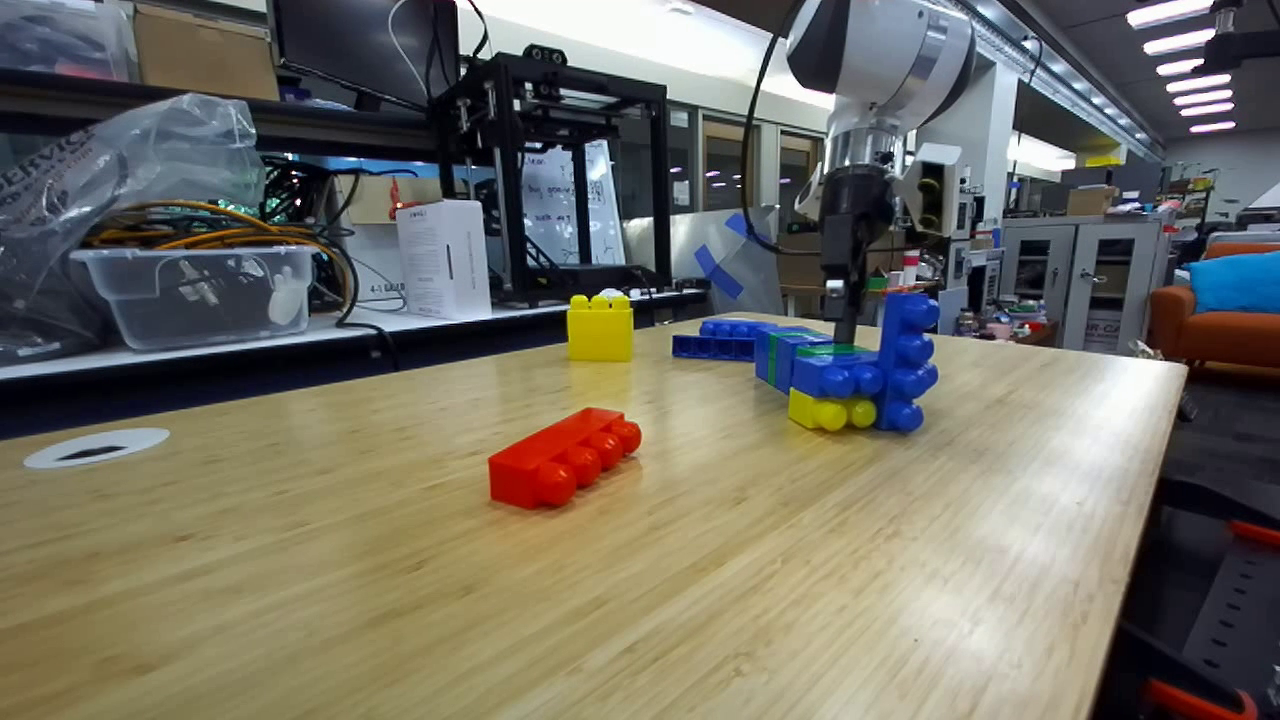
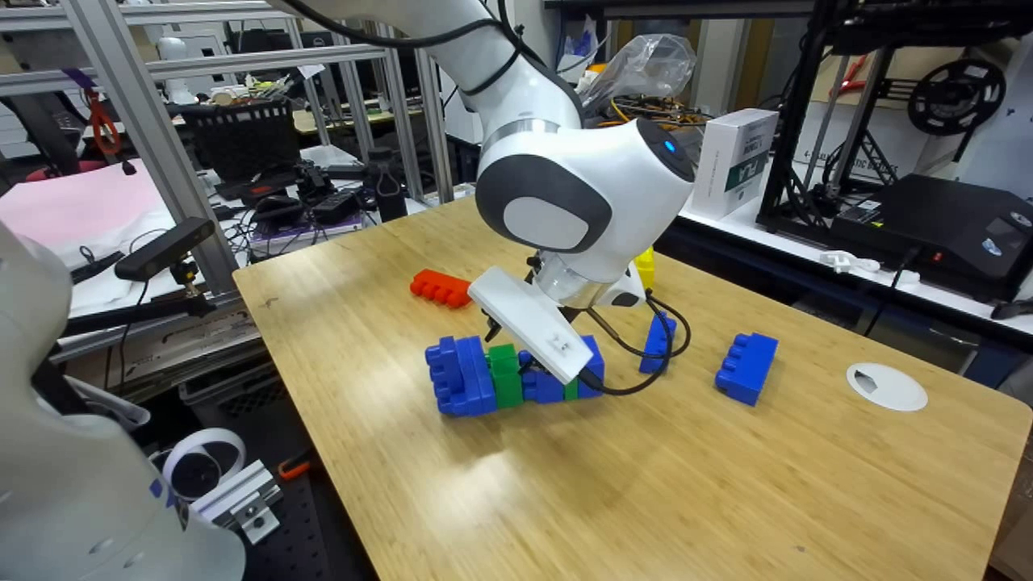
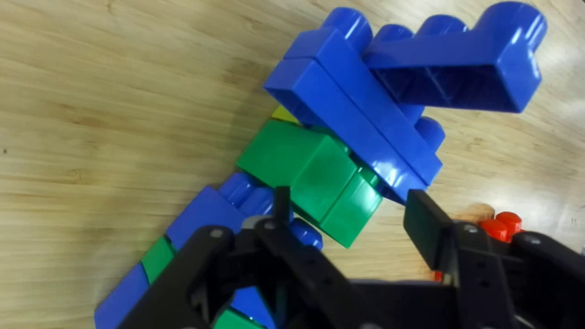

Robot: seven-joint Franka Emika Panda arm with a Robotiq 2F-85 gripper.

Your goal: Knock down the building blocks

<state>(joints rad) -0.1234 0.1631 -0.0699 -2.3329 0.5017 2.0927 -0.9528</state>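
In the wrist view, my gripper (image 3: 351,209), slightly blurred, covers part of the building blocks (image 3: 315,169); toward seven o'clock the bottom edge cuts them off. Between three and four o'clock, my gripper hides most of a red brick (image 3: 506,223). In an exterior view, a white housing (image 2: 531,324) near center hides most of my gripper; toward three o'clock, my arm (image 2: 625,186) leaves only a strip of a yellow brick (image 2: 647,268) showing. The top edge crops my arm between eleven and one o'clock in both exterior views.

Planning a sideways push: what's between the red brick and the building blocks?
In an exterior view, only bare tabletop lies between the red brick and the building blocks.
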